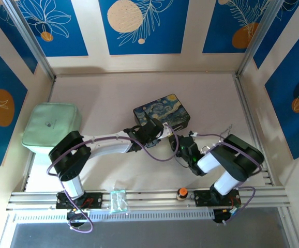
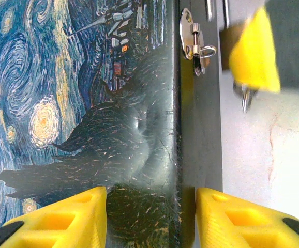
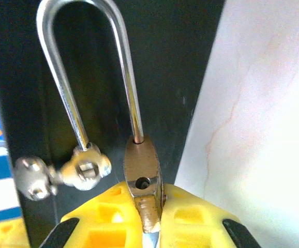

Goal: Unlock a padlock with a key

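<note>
Right gripper (image 3: 149, 217) is clamping the brass padlock (image 3: 141, 165) body at its fingertips. The shackle (image 3: 69, 77) free leg is ending at the hasp loop (image 3: 85, 168), ahead-left of the fingers. Judgement: be easing that leg out sideways, without twisting. Key not identifiable.

The box (image 3: 191, 51) wall is crowding the fingers' left, and bare table (image 3: 263, 129) is lying open on their right. Left gripper (image 2: 150, 217) is straddling the box edge; grip undeterminable.

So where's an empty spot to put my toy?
Bare table lies between the painted box and the back wall, and right of the box toward the rail. Crowded: left claw and right claw meet at the box front, by the padlock.
</note>
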